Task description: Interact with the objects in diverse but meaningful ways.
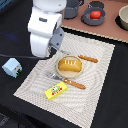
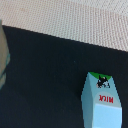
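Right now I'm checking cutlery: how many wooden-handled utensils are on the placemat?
2: a wooden-handled knife beyond the round tan plate, a wooden-handled fork before it. The arm may hide others.

Exterior view: set high and off the arm, angled steeply down over the dark table (image 1: 30, 107); takes in the woven placemat (image 1: 95, 75), the arm's white body and the far wooden counter (image 1: 107, 29). Mid-range, whole layout visible.

Wrist view: looks down, close to the surface; frame filled by dark tabletop, a strip of placemat edge (image 2: 70, 22) and the pale blue-white carton (image 2: 102, 102).

Shared: the carton (image 1: 11, 67), the dark table, the placemat's edge.
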